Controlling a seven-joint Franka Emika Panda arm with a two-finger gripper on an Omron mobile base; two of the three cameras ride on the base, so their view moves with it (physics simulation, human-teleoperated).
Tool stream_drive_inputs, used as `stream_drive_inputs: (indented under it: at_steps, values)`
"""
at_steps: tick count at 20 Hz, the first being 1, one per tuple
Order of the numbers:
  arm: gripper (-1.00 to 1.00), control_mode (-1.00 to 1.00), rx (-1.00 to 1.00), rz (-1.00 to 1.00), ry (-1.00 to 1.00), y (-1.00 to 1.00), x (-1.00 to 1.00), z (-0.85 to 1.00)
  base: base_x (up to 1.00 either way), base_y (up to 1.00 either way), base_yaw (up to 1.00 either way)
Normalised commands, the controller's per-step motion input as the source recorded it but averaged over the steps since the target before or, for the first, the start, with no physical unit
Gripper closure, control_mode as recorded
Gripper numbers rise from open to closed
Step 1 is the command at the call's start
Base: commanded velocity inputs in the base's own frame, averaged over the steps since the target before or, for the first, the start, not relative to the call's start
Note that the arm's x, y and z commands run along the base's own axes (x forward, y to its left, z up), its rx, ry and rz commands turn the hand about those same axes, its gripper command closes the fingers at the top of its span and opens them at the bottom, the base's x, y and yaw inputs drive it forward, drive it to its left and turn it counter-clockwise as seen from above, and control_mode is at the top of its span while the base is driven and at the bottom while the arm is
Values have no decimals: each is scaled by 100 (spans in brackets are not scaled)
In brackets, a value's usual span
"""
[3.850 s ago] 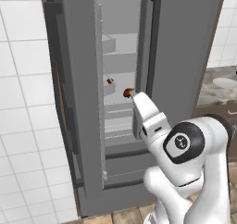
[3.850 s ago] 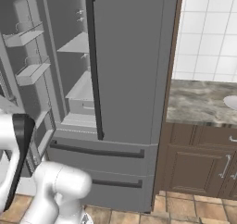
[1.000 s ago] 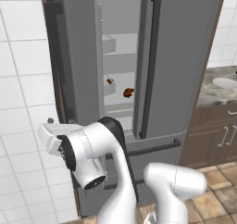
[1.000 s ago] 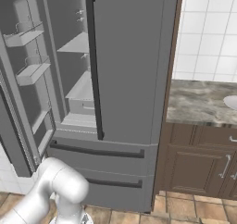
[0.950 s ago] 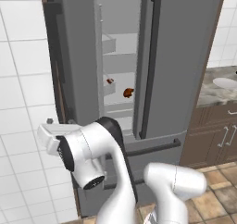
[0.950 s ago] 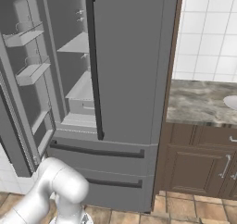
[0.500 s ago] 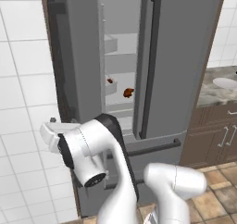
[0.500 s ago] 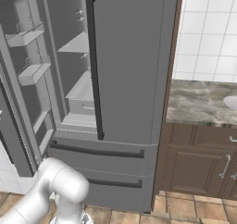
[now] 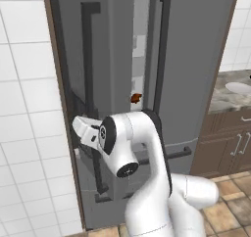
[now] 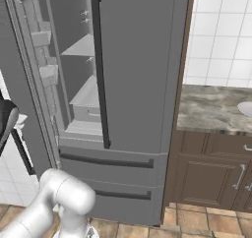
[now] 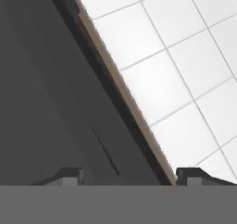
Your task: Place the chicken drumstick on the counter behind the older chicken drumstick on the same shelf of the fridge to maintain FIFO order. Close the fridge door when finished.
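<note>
A white-tiled wall [image 9: 24, 108] and a terracotta tile floor [image 9: 230, 197] frame the scene; the tall dark grey fridge [image 10: 142, 84] stands between the wall and the stone-topped bench [image 10: 211, 109].

In the left base view the left fridge door [image 9: 93, 84] is seen still well open, though only a narrow vertical gap shows between it and the right door. Through that gap, to the right of the fingers and slightly above them, a chicken drumstick [image 9: 136, 98] is visible, apparently resting on the shelf [image 10: 91, 95]. Whether a second drumstick lies beside or in front of it cannot be told, since the door hides most of the shelf. No drumstick is seen on the visible part of the bench.

The fingers [image 11: 129, 176] are seen at the bottom of the hand view, standing apart with nothing between them: dark door surface lies ahead of the left tip, white tile ahead of the right. In the left base view the hand is pressed against the outer face of the left door, close beside its long dark handle [image 9: 90, 99].

Judgement on progress: the placing step appears done, with nothing carried and a drumstick inside. The door-closing step appears under way but still far from completion. What remains is a large part of the swing until the door is shut.
</note>
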Motion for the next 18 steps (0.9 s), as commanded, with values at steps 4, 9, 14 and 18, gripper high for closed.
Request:
stream_drive_inputs:
  at_steps: [4,9,14,18]
  values:
    - [-100,-100,0,-8,37,-61,44,0,0,0,0]
    - [-100,-100,0,-5,32,-38,55,0,0,0,0]
    - [-100,-100,0,-3,24,-3,64,1,0,0,0]
    - [-100,-100,0,-4,19,0,52,7,0,0,0]
